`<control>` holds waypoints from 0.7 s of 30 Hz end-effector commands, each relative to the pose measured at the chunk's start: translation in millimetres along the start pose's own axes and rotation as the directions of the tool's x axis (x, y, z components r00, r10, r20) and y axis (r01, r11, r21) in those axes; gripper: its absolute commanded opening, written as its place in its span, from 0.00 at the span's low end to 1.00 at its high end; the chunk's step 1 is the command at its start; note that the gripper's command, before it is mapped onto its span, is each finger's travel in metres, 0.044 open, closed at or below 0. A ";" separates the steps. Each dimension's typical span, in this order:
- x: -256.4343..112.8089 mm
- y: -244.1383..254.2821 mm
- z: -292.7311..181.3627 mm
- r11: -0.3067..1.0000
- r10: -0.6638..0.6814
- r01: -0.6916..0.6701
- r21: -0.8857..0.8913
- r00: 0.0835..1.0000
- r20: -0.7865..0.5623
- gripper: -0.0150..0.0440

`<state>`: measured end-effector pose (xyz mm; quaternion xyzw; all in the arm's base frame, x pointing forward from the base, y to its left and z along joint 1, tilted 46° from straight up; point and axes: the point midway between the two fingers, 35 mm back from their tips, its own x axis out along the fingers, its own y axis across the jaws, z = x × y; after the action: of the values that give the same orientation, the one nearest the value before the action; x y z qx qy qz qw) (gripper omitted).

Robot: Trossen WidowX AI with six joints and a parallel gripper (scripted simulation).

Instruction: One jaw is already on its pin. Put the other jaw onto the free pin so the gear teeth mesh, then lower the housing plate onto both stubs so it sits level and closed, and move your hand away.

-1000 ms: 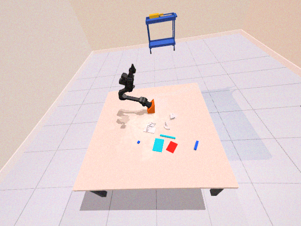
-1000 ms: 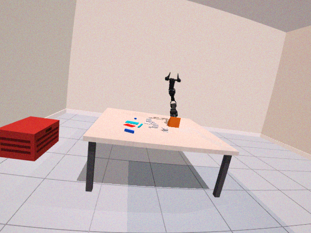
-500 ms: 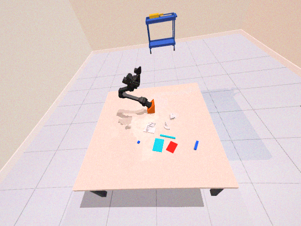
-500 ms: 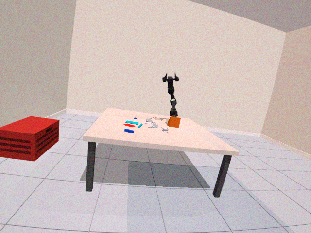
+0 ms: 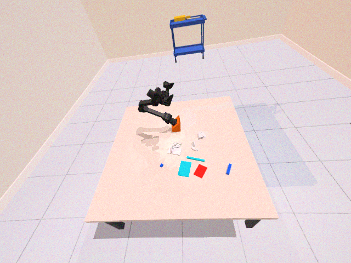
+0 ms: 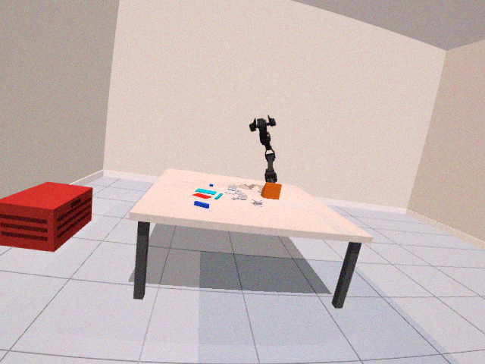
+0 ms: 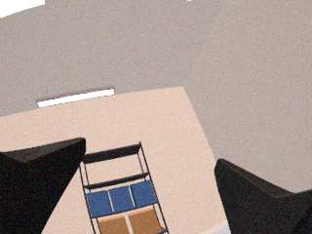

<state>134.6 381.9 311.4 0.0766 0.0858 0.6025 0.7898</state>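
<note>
A white base part [image 5: 176, 151] [image 6: 232, 188] with a jaw-like piece on it lies on the table in front of the orange arm mount. A loose curved white piece [image 5: 194, 147] [image 6: 241, 196], apparently the other jaw, lies beside it. A small white part with short projections [image 5: 201, 135] [image 6: 257, 202], apparently the housing plate, lies further over. Pins, stubs and gear teeth are too small to make out. My gripper [image 5: 173, 89] [image 6: 261, 117] [image 7: 151, 156] is open and empty, raised high above the table's back area, well away from the white parts and facing away from the tabletop.
The table [image 5: 181, 198] [image 6: 313, 219] also bears a cyan plate [image 5: 184, 169], a cyan bar [image 5: 195, 159], a red plate [image 5: 200, 171], a blue bar [image 5: 228, 169] and a small blue block [image 5: 161, 165]. The orange mount [image 5: 176, 125] [image 6: 271, 190] stands near the white parts.
</note>
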 end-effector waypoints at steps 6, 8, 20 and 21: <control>15.9 -26.7 -28.4 0.992 -0.100 0.107 0.060 0.988 -0.121 1.00; 18.8 -32.7 -35.9 0.989 -0.121 0.133 0.071 0.981 -0.150 1.00; 30.3 -69.6 -84.8 0.954 -0.248 0.289 0.078 0.909 -0.334 1.00; 30.8 -72.1 -89.2 0.950 -0.256 0.301 0.082 0.902 -0.349 1.00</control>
<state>183.3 394.9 217.3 0.0169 0.2497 0.4972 0.8308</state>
